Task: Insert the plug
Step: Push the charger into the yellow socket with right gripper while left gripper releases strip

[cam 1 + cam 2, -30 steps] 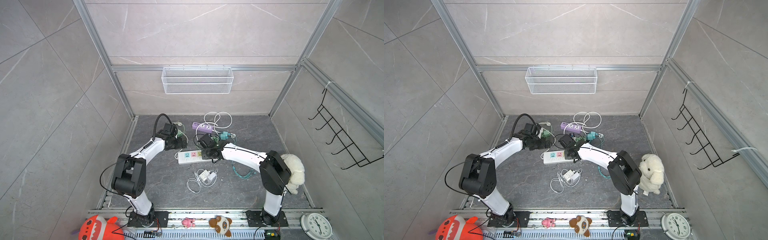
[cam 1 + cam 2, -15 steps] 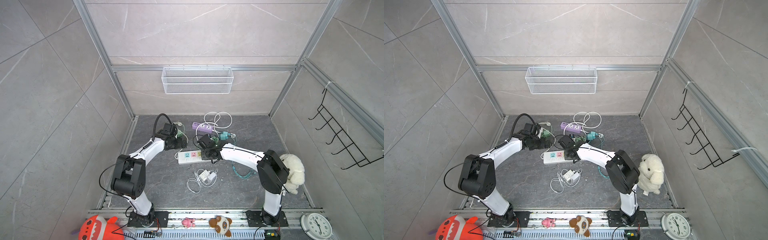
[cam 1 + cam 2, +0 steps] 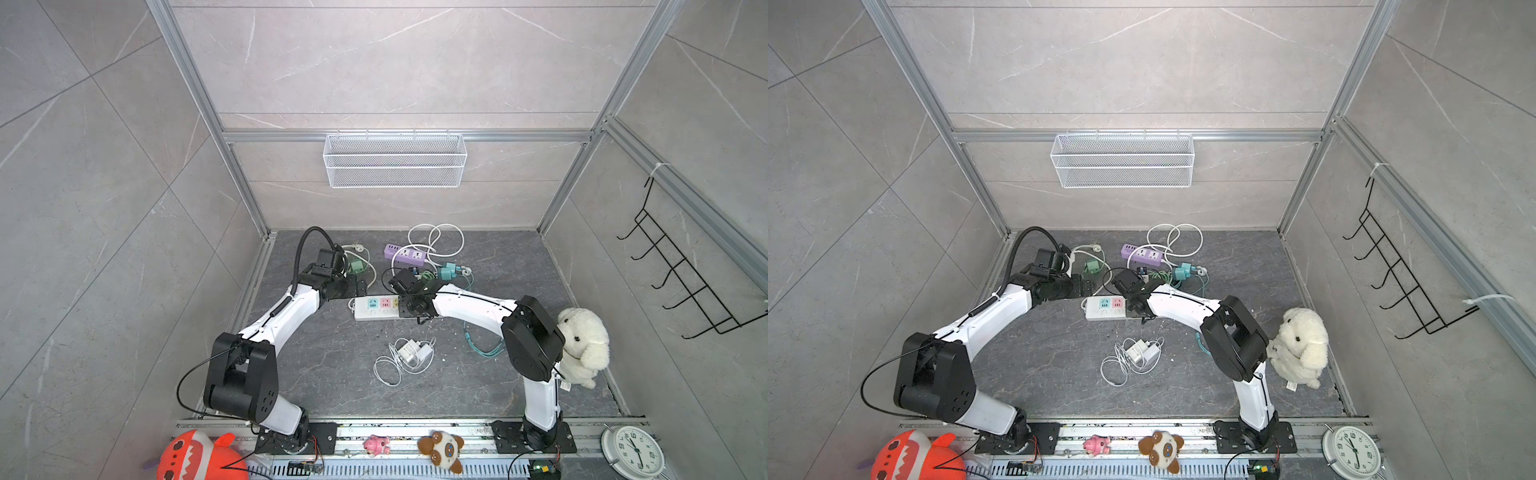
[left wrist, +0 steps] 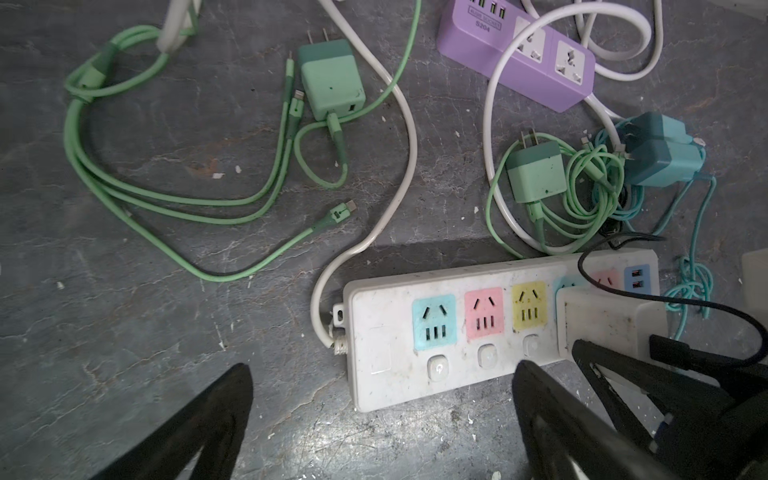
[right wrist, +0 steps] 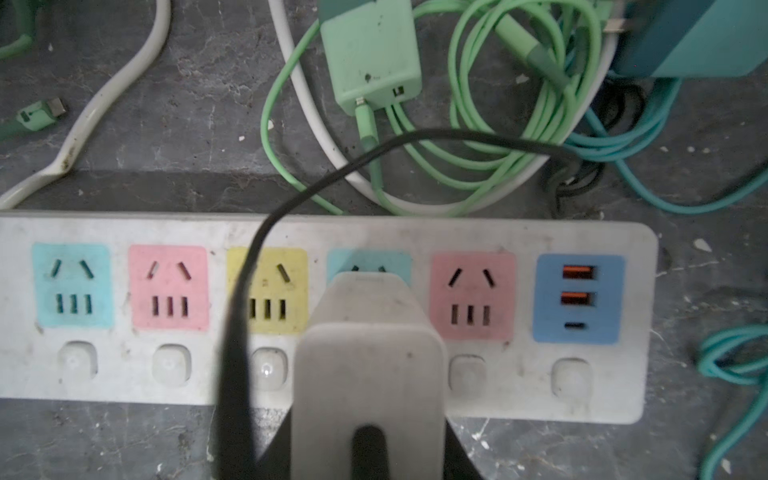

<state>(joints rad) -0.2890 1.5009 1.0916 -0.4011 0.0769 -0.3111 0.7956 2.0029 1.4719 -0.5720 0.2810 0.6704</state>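
The white power strip [image 3: 376,308] is seen at the middle of the counter [image 3: 332,386] in both top views. A purple strip [image 3: 405,255] lies at its 12 o'clock and a coiled white charger [image 3: 411,351] at its 6 o'clock. The left jaws are spread wide at the strip's 9 o'clock end and nothing is held; contact cannot be told. The right jaws, reaching in from 3 o'clock, are pinched on the white plug [image 5: 368,374]. The plug is set over the fourth socket [image 5: 368,259] from the cord end; whether its pins are seated cannot be told.
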